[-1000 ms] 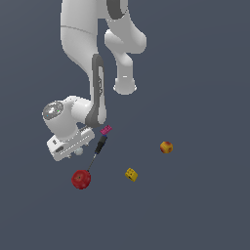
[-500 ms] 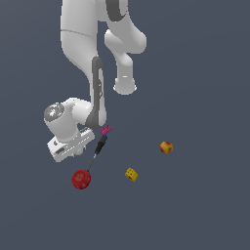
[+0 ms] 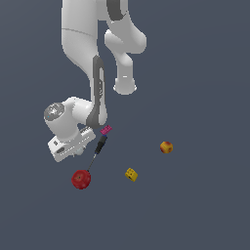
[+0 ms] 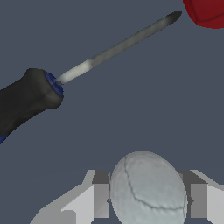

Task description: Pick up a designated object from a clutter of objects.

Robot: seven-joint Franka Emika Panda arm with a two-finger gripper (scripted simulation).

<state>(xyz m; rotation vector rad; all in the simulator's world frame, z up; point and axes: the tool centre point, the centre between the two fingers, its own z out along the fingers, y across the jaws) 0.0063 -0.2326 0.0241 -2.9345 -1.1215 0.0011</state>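
The arm has shifted slightly and the fingers have closed in on the pale ball since the earliest frame: we find every other item in the same place.

In the exterior view the gripper (image 3: 68, 149) is largely masked by its own white housing, and we see only a small patch of the pale ball there. The wrist view shows more of it: the pale grey-white ball (image 4: 148, 190), matte, with thin curved seams across its surface, sits between the two grey fingers (image 4: 100, 199), one at each flank. The fingers stand close against its sides and appear clamped on it, though the contact lines themselves are hidden behind the ball. The ball's lower part is cut off by the frame edge.

Just beyond the gripper lies the screwdriver (image 4: 87, 65), with a rounded black handle, a blue collar and a slim grey metal shaft; its handle end is cut off in the wrist view. The shaft tip points at the red ball (image 3: 81, 179), a faceted dark-red sphere near the gripper. A small magenta brick (image 3: 106, 129) lies at the handle end. Farther off are the yellow holed block (image 3: 131, 174) and, well apart, the orange-yellow cube (image 3: 166, 147).
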